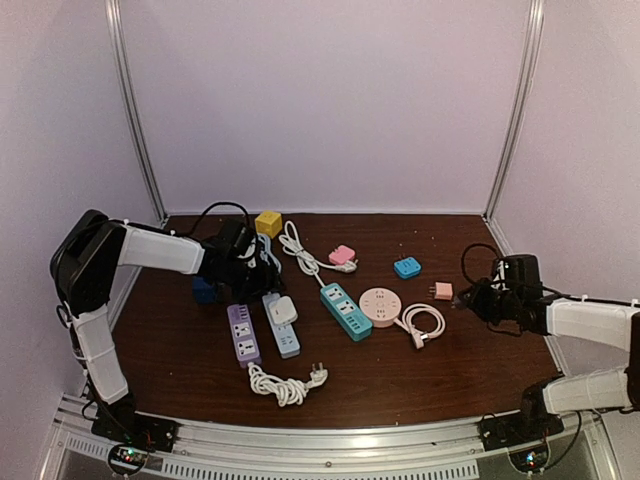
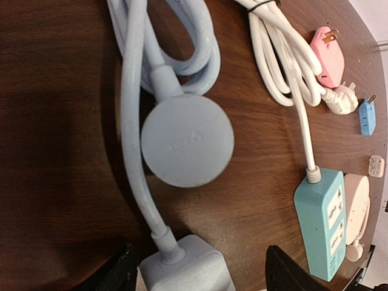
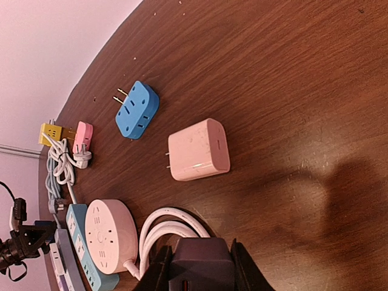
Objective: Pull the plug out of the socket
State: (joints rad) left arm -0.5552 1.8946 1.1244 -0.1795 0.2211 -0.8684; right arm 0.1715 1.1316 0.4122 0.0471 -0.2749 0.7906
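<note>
Tabletop [image 2: 60, 151]: round plug [image 2: 187, 140] before left tool [image 2: 203, 270]

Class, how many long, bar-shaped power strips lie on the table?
3: a purple strip front left, a pale blue strip right beside it, a teal strip near the centre. The left arm may hide more.

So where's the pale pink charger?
In the top view, the pale pink charger lies right of centre, between the round pink socket and the right tool.
</note>
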